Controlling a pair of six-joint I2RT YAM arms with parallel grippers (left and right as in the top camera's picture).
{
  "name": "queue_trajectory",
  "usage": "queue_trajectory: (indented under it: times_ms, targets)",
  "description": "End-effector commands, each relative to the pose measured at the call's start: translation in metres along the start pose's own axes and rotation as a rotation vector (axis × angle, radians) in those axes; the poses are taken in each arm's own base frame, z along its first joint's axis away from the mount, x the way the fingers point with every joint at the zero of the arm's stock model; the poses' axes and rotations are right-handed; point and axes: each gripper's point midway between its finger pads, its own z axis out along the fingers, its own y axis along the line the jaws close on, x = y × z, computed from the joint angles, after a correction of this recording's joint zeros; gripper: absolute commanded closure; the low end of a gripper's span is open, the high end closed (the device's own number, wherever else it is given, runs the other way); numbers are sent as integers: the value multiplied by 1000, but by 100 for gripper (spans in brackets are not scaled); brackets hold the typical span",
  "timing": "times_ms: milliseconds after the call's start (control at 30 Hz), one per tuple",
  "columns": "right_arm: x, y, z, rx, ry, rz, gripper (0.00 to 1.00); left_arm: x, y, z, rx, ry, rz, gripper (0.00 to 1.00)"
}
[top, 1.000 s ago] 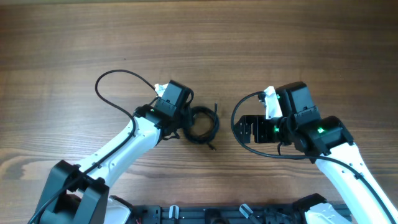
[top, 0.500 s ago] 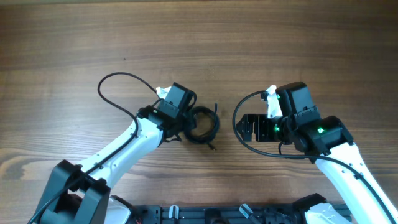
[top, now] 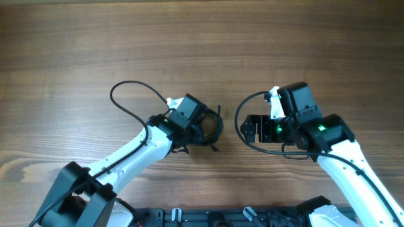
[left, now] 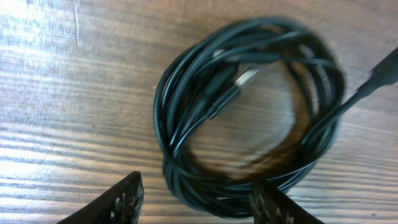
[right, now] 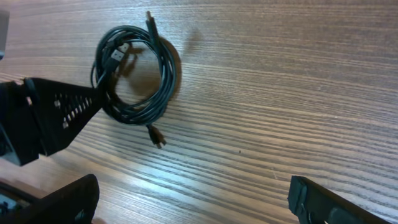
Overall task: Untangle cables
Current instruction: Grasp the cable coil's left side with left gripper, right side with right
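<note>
The coiled black cable (left: 169, 112) lay on the bench (top: 76, 50), its near edge between the left fingers (left: 121, 199), which were spread apart. The right fingers (right: 323, 199) were also spread wide, beside the coil without touching it.

wooden table (top: 202, 38), brown, grain running left to right, glare patch on wood in left wrist view. black cable coil (left: 180, 112) flat on wood near table middle, several loops bundled in rough ring. usb plug (left: 245, 76) lying across loops inside ring. upper loose end (right: 149, 17) poking out of ring at top, lower loose end (right: 158, 138) just beside ring at bottom, only lower one resting on wood.
</note>
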Motion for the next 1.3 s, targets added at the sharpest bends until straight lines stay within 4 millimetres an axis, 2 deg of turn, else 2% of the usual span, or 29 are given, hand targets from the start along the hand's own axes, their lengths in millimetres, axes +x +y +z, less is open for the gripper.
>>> queue_trajectory:
  times_ms: [0,200,667,967,1033,1100,1133,1200,1267]
  targets:
    - [-3,-2,4,24,12,7,0,8,18,10,-64,3,-19,43]
    - [-3,-3,7,27,20,9,0,14,31,17,-95,-9,-43,42]
    - [-3,-3,7,26,19,10,0,-15,-1,18,37,-126,-55,40]
    - [-5,-2,7,24,13,9,0,-5,9,38,-17,-77,-92,43]
    - [-5,-2,7,24,13,9,0,-1,12,43,-29,-61,-104,46]
    - [-5,-2,7,24,13,8,0,3,13,47,-32,-40,-104,54]
    - [-5,-2,7,24,13,8,0,4,12,48,-28,-32,-107,65]
    - [-6,-3,7,28,10,8,0,5,9,47,-15,-25,-107,74]
    - [-7,-3,8,28,4,6,0,4,2,44,14,-18,-106,73]
